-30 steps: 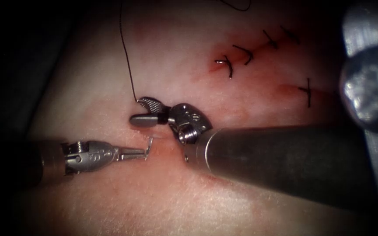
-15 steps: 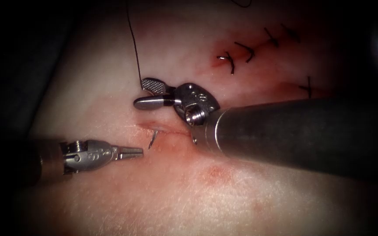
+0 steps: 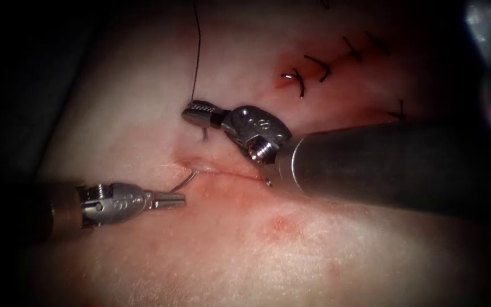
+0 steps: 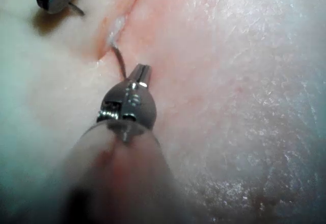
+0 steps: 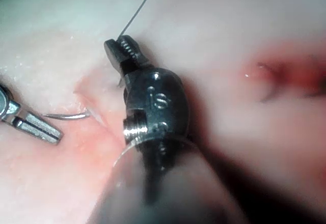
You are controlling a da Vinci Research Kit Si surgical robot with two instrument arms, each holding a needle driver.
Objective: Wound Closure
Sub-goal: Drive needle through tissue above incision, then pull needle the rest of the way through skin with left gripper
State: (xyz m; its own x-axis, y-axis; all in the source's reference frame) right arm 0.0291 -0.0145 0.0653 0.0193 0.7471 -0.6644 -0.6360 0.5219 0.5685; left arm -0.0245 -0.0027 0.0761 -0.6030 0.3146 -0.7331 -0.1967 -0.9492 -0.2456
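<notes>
Two claws over pale tissue stained with red fluid. Left claw closed and empty, tips just beside the exposed needle without touching it; same seen in left wrist view, left claw shut beside needle. Needle a thin curved grey wire, running through the tissue at the left end of the cut, its rear end coming out above the cut at the right claw, the free part arcing down and left toward the left claw; seen likewise in right wrist view as a short pale arc emerging from the cut. Which end of the needle is exposed beside the left claw: the tip. Right claw clamped on the needle's rear end, where the dark thread joins, above the cut; thread running straight up from the jaws, a short stub of the needle showing below them. Confirmed in right wrist view: right claw closed on the needle's rear end. Finished stitches with dark cut ends on separate red wounds at the upper right, well apart from both claws.
</notes>
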